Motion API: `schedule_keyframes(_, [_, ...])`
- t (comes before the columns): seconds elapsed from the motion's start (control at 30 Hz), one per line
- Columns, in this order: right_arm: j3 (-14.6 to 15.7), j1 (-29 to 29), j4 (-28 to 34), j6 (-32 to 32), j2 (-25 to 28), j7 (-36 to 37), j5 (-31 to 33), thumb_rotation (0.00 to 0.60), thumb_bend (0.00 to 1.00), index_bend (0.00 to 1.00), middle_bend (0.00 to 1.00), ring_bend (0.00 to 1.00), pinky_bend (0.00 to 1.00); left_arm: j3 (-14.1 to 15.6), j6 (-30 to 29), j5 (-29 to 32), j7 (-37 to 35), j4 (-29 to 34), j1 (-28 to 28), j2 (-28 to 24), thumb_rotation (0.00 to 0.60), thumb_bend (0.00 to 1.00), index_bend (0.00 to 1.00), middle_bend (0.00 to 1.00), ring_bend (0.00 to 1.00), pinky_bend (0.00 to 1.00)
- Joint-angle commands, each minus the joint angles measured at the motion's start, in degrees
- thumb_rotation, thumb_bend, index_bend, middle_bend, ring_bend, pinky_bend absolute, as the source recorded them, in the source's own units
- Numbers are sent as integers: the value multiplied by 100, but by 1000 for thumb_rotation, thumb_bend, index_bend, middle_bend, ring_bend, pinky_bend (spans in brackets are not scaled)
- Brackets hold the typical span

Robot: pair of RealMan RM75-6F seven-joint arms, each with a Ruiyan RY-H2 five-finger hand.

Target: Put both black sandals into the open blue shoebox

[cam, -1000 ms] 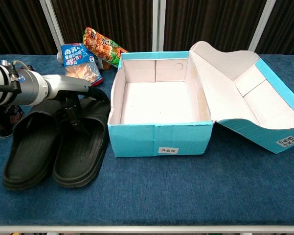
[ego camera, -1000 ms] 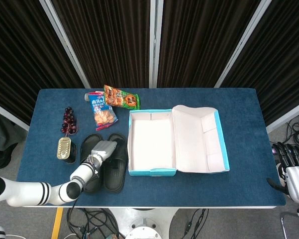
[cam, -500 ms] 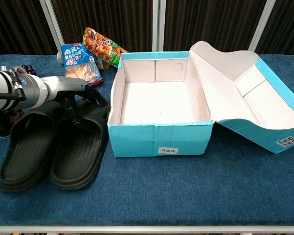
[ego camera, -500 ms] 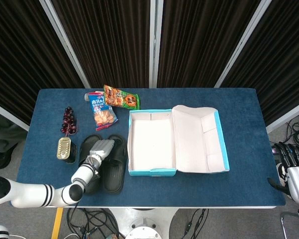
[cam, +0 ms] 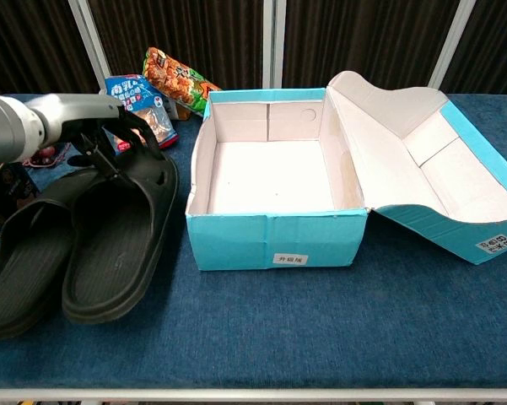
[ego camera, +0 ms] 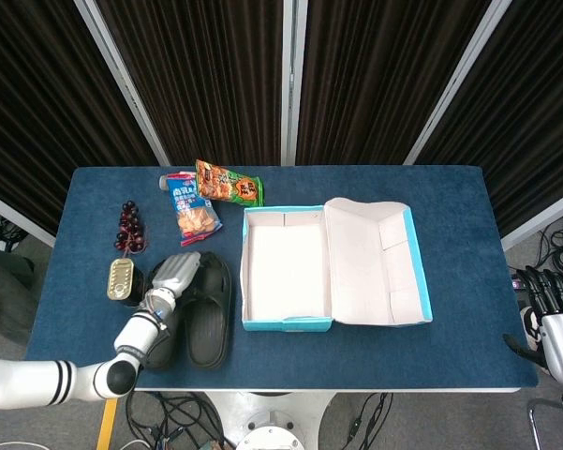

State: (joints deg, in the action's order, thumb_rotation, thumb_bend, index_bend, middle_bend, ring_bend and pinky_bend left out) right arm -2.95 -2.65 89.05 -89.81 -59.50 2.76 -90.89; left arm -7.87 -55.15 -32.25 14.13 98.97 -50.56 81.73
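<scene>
Two black sandals lie side by side left of the box: one [ego camera: 209, 323] [cam: 114, 253] nearer it, the other [ego camera: 162, 343] [cam: 21, 270] further left. My left hand [ego camera: 175, 275] [cam: 84, 118] grips the one nearer the box at its strap, toe end raised off the blue table, sole tilted toward the chest camera. The open blue shoebox [ego camera: 288, 323] [cam: 278, 240] stands mid-table, white inside and empty, its lid [ego camera: 370, 262] folded out to the right. My right hand [ego camera: 553, 323] hangs beyond the table's right edge, fingers apart, holding nothing.
Behind the sandals lie an orange snack bag [ego camera: 228, 183] [cam: 177, 76] and a blue snack bag [ego camera: 192, 206] [cam: 131, 97]. A bunch of dark grapes [ego camera: 128, 228] and a tin can [ego camera: 122, 278] sit at the left, close to my left hand.
My left hand has lifted the sandal nearer the box by its strap; it shows larger and tilted up in the chest view. The right hand has not moved.
</scene>
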Motion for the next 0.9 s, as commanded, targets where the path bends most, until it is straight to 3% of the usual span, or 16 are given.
schedule_keyframes(0.03, [-14, 0, 20, -23, 15, -19, -10, 600, 28, 0, 69, 0, 0, -254, -279, -384, -483, 293, 355, -400, 600, 0, 541, 575, 887, 890])
schedule_keyframes(0.23, [-33, -20, 47, -20, 33, -60, -16, 600, 28, 0, 69, 0, 0, -533, -742, -1005, -1250, 596, 925, -910, 600, 0, 541, 569, 885, 888])
schedule_keyframes(0.37, [-42, -49, 88, 10, 49, -113, -28, 600, 28, 0, 69, 0, 0, -945, -839, -1529, -2195, 474, 1139, -817, 600, 0, 540, 557, 872, 879])
schedule_keyframes(0.63, [-52, -56, 280, 6, 172, -302, -42, 600, 33, 0, 69, 0, 0, -1449, -54, -2918, -4174, -886, 659, 333, 600, 0, 535, 549, 795, 832])
schedule_keyframes(0.9, [-63, -65, 499, 87, 306, -511, 43, 600, 33, 0, 69, 0, 0, -1692, 291, -3538, -5035, -2656, -160, 1608, 600, 0, 529, 547, 776, 757])
